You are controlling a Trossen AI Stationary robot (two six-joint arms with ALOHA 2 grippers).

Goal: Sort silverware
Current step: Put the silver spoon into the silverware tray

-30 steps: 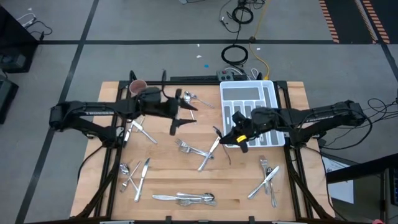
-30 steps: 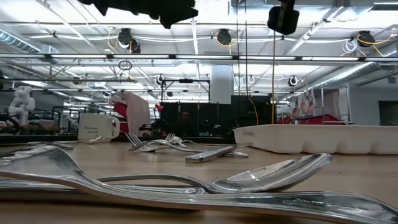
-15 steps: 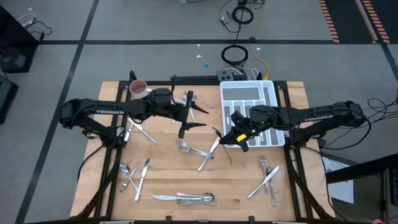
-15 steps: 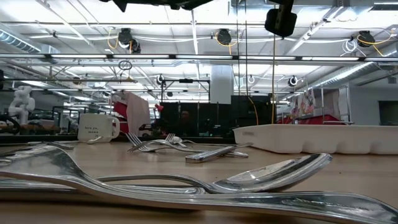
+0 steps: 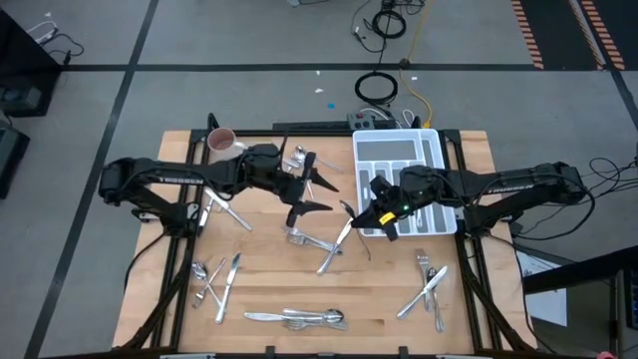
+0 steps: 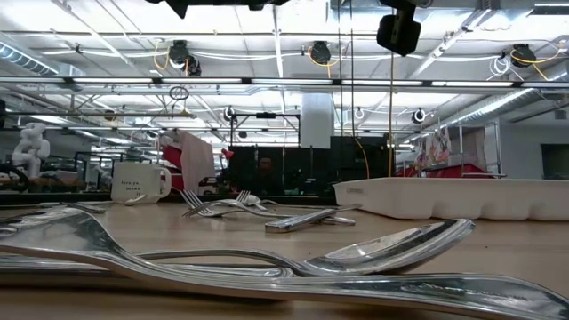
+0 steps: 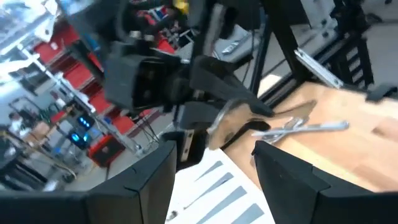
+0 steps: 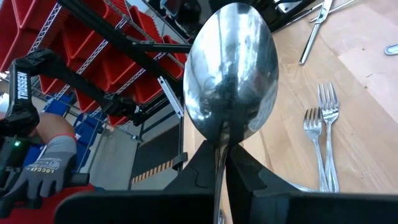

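Note:
The silverware lies in loose groups on the wooden table: forks and a knife at the middle (image 5: 319, 239), a heap at the near edge (image 5: 299, 317), and more near the right (image 5: 429, 284) and left (image 5: 214, 279). My right gripper (image 5: 384, 214) hovers beside the white tray's (image 5: 399, 165) near left corner, shut on a spoon (image 8: 230, 68). My left gripper (image 5: 315, 194) hangs open above the table's middle, left of the right gripper. In the left wrist view its fingers (image 7: 143, 180) frame the right gripper and the tray (image 7: 217, 193). My right gripper pinches the spoon by its handle just behind the bowl (image 8: 219, 152), between the two fingers. The handle runs back between the fingers and out past them. The bowl sticks out past the fingertips, and the spoon is lifted clear of the table.
A pink-and-white mug (image 5: 219, 140) stands at the far left corner, with utensils (image 5: 304, 155) between it and the tray. Two forks (image 8: 323, 137) lie on the wood below the held spoon. A gloved hand (image 8: 37, 168) shows beyond the table. Bare wood lies between the groups.
My left gripper has moved toward the table's right, closer to the tray and the right gripper, staying open. My right gripper has kept still with the spoon.

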